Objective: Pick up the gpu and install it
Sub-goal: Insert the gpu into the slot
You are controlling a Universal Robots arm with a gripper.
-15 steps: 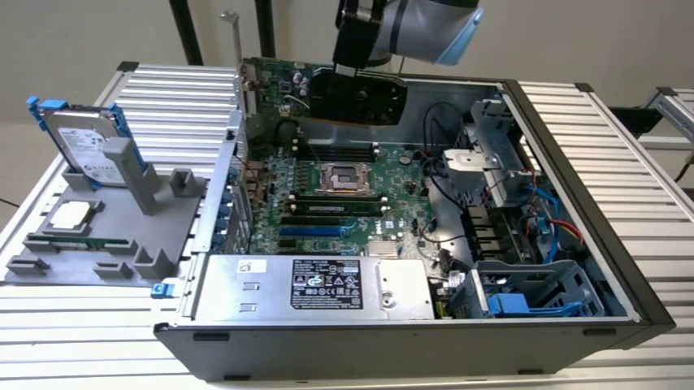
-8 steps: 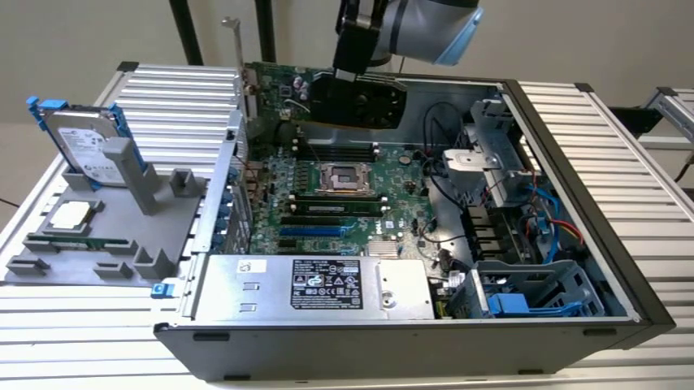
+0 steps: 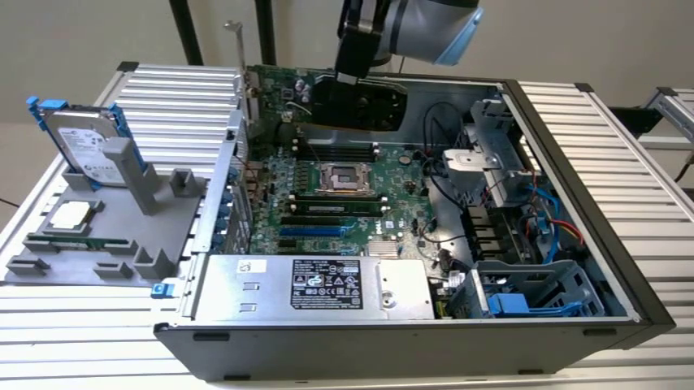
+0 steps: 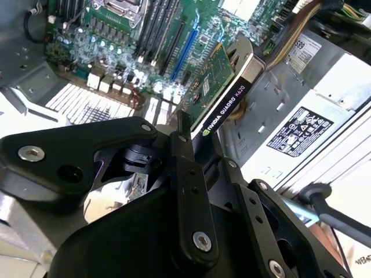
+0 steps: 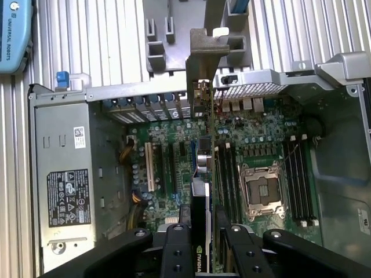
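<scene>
Gripper clamped on gpu over motherboard; exterior view adds hard drive aside.

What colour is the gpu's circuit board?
The gpu board is green, best seen in the exterior view.

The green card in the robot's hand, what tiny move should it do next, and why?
Probably lower it a little, straight down. The gripper holds the gpu on edge above the motherboard, not yet in a slot, and its bracket hangs by the case's rear wall.
</scene>
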